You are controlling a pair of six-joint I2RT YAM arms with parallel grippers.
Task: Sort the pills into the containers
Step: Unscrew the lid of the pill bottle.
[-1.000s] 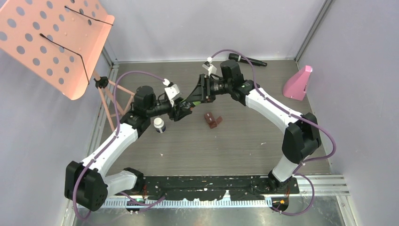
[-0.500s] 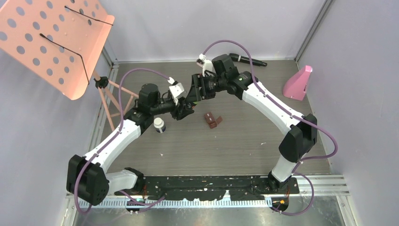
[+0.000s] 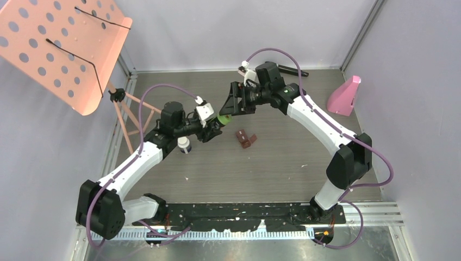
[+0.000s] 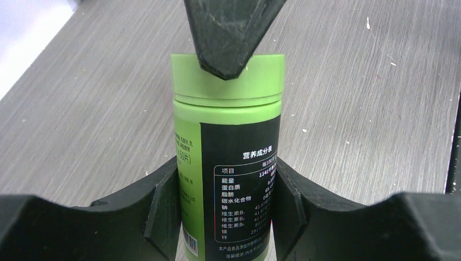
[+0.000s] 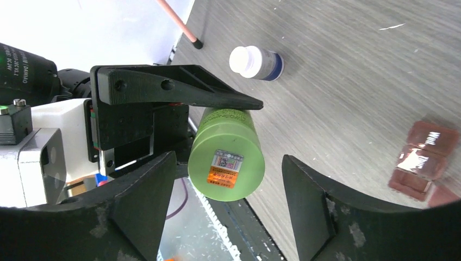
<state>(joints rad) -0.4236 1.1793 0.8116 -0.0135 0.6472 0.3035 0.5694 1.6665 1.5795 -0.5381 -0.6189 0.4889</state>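
Left tool (image 4: 225, 209) is clamped on green bottle (image 4: 239, 141), held mid-body off the counter (image 4: 353, 109) so right tool (image 5: 225, 163), jaws apart, can straddle its lid (image 4: 228, 89), prob. to unscrew; white bottle (image 3: 184, 144) & brown case (image 3: 245, 139) sit nearby.

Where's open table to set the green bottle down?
Widest bare stretch: the table between the brown case and its near edge. Also bare: the back strip left of the microphone. Crowded: mid-table, where the left gripper, right gripper, green bottle and white bottle cluster.
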